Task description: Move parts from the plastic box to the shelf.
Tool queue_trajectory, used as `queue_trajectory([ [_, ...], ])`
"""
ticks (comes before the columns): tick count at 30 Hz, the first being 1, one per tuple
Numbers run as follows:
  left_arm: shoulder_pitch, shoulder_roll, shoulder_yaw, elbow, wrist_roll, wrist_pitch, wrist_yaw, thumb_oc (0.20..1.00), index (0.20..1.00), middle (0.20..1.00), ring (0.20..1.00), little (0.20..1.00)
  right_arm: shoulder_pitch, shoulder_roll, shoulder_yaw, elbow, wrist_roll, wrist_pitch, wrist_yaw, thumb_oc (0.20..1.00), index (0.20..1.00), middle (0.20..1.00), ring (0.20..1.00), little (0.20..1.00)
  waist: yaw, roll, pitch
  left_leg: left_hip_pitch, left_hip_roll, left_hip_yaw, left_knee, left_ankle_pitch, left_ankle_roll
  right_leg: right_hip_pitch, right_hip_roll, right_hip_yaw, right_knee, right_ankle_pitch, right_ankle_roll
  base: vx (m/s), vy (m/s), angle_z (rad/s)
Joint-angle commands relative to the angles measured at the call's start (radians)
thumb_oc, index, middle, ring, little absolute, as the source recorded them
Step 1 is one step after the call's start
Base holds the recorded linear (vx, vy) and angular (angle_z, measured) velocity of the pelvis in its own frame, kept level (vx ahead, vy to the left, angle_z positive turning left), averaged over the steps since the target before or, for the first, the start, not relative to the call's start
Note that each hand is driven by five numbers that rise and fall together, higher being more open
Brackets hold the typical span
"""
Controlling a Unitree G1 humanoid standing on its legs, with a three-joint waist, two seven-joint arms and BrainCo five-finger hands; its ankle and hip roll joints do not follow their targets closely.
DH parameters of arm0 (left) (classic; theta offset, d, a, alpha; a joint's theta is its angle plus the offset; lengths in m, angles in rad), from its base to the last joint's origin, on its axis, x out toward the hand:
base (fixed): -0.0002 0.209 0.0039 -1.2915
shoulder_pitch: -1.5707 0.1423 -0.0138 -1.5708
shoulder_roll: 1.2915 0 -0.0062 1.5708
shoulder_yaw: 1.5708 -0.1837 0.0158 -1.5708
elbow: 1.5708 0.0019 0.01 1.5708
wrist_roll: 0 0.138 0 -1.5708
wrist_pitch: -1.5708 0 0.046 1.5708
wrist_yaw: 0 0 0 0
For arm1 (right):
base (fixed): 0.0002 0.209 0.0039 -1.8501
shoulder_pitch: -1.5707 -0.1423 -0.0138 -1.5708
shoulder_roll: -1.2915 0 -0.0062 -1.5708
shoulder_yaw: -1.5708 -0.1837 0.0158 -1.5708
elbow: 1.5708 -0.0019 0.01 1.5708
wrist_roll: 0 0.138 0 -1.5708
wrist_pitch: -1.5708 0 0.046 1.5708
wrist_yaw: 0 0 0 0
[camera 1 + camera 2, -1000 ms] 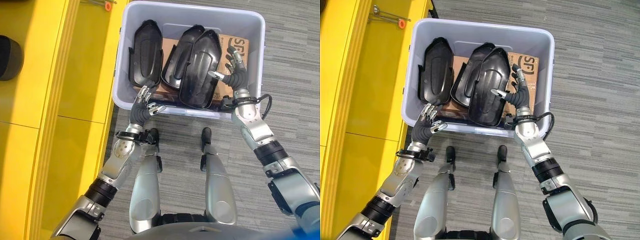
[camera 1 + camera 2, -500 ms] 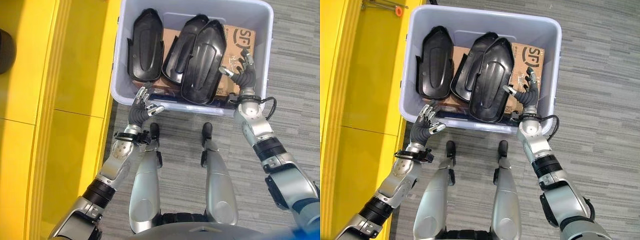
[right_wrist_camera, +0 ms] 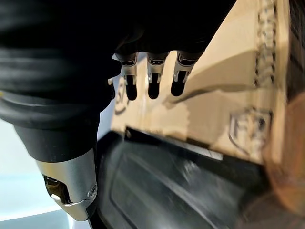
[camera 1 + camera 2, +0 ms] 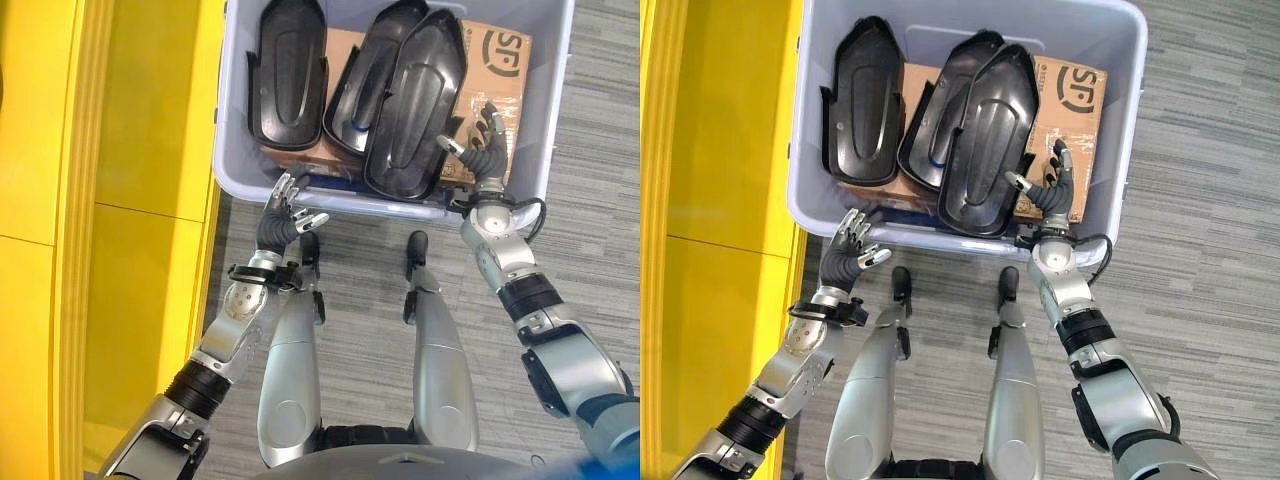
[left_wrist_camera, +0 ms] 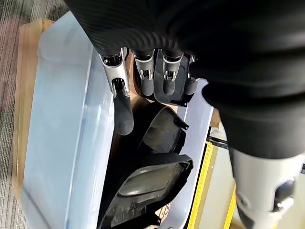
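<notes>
Right hand (image 4: 1048, 192) open beside black part (image 4: 980, 150); left hand (image 4: 847, 250) open (outside box (image 4: 1120, 150) rim)

Left robot hand (image 4: 281, 214): silver fingers with dark tips, a thumb set apart, and a dark ribbed cover over the back and wrist.
Right robot hand (image 4: 486, 152): same build, with silver fingers, dark tips and a dark ribbed cover.
Left arm (image 4: 237, 318): silver-grey shell segments, black band at the wrist, black ribbed ring further up.
Right arm (image 4: 505, 262): silver-grey shells, rounded silver wrist piece, black ribbed ring between segments.
</notes>
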State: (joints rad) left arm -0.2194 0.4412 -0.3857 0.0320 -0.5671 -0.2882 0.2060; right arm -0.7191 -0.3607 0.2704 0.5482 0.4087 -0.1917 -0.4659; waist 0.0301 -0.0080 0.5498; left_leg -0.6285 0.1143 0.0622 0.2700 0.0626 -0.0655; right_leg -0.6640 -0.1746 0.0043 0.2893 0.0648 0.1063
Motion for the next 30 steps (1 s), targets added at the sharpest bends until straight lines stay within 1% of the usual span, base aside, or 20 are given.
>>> queue_trajectory([
  [1, 0.058, 0.026, 0.025, -0.154, 0.024, -0.052, 0.023, 1.000, 1.000, 1.000, 1.000, 1.000, -0.009, -0.013, -0.003, -0.049, -0.019, -0.045, 0.003, 1.000, 1.000, 1.000, 1.000, 1.000, 0.015, 0.001, -0.030, -0.087, 0.002, -0.049, 0.144, -0.091, 0.002, 0.009, -0.043, -0.019, 0.030, 0.009, 0.041, 0.01, -0.009, 0.07],
  [6, 0.067, 0.030, 0.031, -0.162, 0.027, -0.054, 0.029, 1.000, 1.000, 1.000, 1.000, 1.000, 0.000, 0.007, 0.019, -0.037, -0.024, -0.042, 0.009, 1.000, 1.000, 1.000, 1.000, 1.000, 0.021, 0.000, -0.030, -0.129, -0.004, -0.062, 0.163, -0.095, 0.005, -0.021, -0.045, -0.027, 0.041, 0.009, 0.041, 0.01, 0.000, 0.08],
  [9, 0.068, 0.035, 0.027, -0.171, 0.027, -0.058, 0.036, 1.000, 1.000, 1.000, 1.000, 1.000, -0.020, 0.022, 0.017, 0.038, -0.004, -0.040, 0.001, 1.000, 1.000, 1.000, 1.000, 1.000, 0.029, 0.002, -0.030, -0.164, -0.007, -0.071, 0.175, -0.098, 0.007, -0.049, -0.048, -0.035, 0.055, 0.003, 0.039, 0.01, 0.006, 0.03],
  [11, 0.066, 0.037, 0.016, -0.177, 0.024, -0.061, 0.043, 1.000, 1.000, 1.000, 1.000, 1.000, -0.067, 0.027, -0.004, 0.166, 0.032, -0.040, -0.019, 1.000, 1.000, 1.000, 1.000, 1.000, 0.038, 0.010, -0.030, -0.196, -0.012, -0.076, 0.188, -0.100, 0.007, -0.074, -0.049, -0.036, 0.066, 0.001, 0.038, 0.01, 0.022, 0.09],
  [13, 0.058, 0.038, 0.001, -0.177, 0.019, -0.061, 0.047, 1.000, 1.000, 1.000, 1.000, 1.000, -0.162, 0.019, -0.031, 0.373, 0.095, -0.033, -0.028, 1.000, 1.000, 1.000, 1.000, 1.000, 0.053, 0.024, -0.030, -0.224, -0.016, -0.080, 0.203, -0.106, 0.009, -0.097, -0.049, -0.038, 0.079, -0.004, 0.037, 0.01, 0.038, 0.02],
  [14, 0.052, 0.037, -0.010, -0.175, 0.013, -0.057, 0.045, 1.000, 1.000, 1.000, 1.000, 1.000, -0.213, 0.010, -0.046, 0.493, 0.152, -0.021, -0.016, 1.000, 1.000, 1.000, 1.000, 1.000, 0.061, 0.034, -0.030, -0.239, -0.019, -0.079, 0.210, -0.109, 0.010, -0.111, -0.049, -0.038, 0.087, -0.008, 0.036, 0.01, 0.035, -0.04],
  [16, 0.049, 0.038, -0.013, -0.176, 0.011, -0.056, 0.046, 1.000, 1.000, 1.000, 1.000, 1.000, -0.234, 0.006, -0.049, 0.538, 0.177, -0.018, -0.009, 1.000, 1.000, 1.000, 1.000, 1.000, 0.065, 0.038, -0.030, -0.247, -0.019, -0.080, 0.216, -0.111, 0.010, -0.119, -0.049, -0.036, 0.090, -0.008, 0.036, 0.00, 0.019, -0.04],
  [18, 0.038, 0.038, -0.021, -0.176, 0.009, -0.054, 0.044, 1.000, 1.000, 1.000, 1.000, 1.000, -0.278, -0.010, -0.036, 0.628, 0.204, 0.007, 0.026, 1.000, 1.000, 1.000, 1.000, 1.000, 0.073, 0.048, -0.030, -0.265, -0.023, -0.081, 0.226, -0.113, 0.011, -0.136, -0.052, -0.039, 0.099, -0.011, 0.036, 0.00, 0.023, 0.05],
  [20, 0.021, 0.038, -0.031, -0.169, 0.009, -0.050, 0.039, 1.000, 1.000, 1.000, 1.000, 1.000, -0.307, -0.026, -0.016, 0.707, 0.232, 0.041, 0.075, 0.228, 0.228, 0.228, 0.228, 0.228, 0.083, 0.057, -0.030, -0.272, -0.027, -0.085, 0.228, -0.113, 0.013, -0.143, -0.052, -0.042, 0.107, -0.016, 0.033, 0.00, 0.018, 0.06],
  [21, 0.014, 0.037, -0.036, -0.165, 0.009, -0.047, 0.034, 1.000, 1.000, 1.000, 1.000, 1.000, -0.315, -0.028, 0.001, 0.726, 0.225, 0.060, 0.097, 0.200, 0.200, 0.200, 0.200, 0.200, 0.086, 0.059, -0.030, -0.274, -0.027, -0.085, 0.229, -0.113, 0.013, -0.144, -0.053, -0.043, 0.109, -0.017, 0.033, 0.00, 0.014, 0.09],
  [23, 0.007, 0.034, -0.038, -0.160, 0.005, -0.049, 0.026, 1.000, 1.000, 1.000, 1.000, 1.000, -0.320, -0.024, 0.029, 0.725, 0.219, 0.072, 0.128, 0.200, 0.200, 0.200, 0.200, 0.200, 0.090, 0.061, -0.030, -0.270, -0.028, -0.086, 0.228, -0.112, 0.014, -0.143, -0.054, -0.046, 0.111, -0.019, 0.031, 0.01, 0.008, 0.08],
  [27, 0.006, 0.028, -0.028, -0.158, 0.001, -0.048, 0.023, 1.000, 1.000, 1.000, 1.000, 1.000, -0.298, -0.011, 0.049, 0.690, 0.233, 0.063, 0.150, 0.200, 0.200, 0.200, 0.200, 0.200, 0.088, 0.055, -0.030, -0.252, -0.029, -0.084, 0.221, -0.111, 0.014, -0.130, -0.053, -0.044, 0.109, -0.021, 0.031, 0.00, 0.001, 0.01],
  [30, 0.004, 0.027, -0.023, -0.155, -0.005, -0.048, 0.019, 1.000, 1.000, 1.000, 1.000, 1.000, -0.279, 0.007, 0.076, 0.642, 0.222, 0.054, 0.160, 0.200, 0.200, 0.200, 0.200, 0.200, 0.082, 0.043, -0.030, -0.227, -0.027, -0.080, 0.212, -0.110, 0.013, -0.109, -0.053, -0.044, 0.102, -0.019, 0.030, 0.00, 0.000, 0.00],
])
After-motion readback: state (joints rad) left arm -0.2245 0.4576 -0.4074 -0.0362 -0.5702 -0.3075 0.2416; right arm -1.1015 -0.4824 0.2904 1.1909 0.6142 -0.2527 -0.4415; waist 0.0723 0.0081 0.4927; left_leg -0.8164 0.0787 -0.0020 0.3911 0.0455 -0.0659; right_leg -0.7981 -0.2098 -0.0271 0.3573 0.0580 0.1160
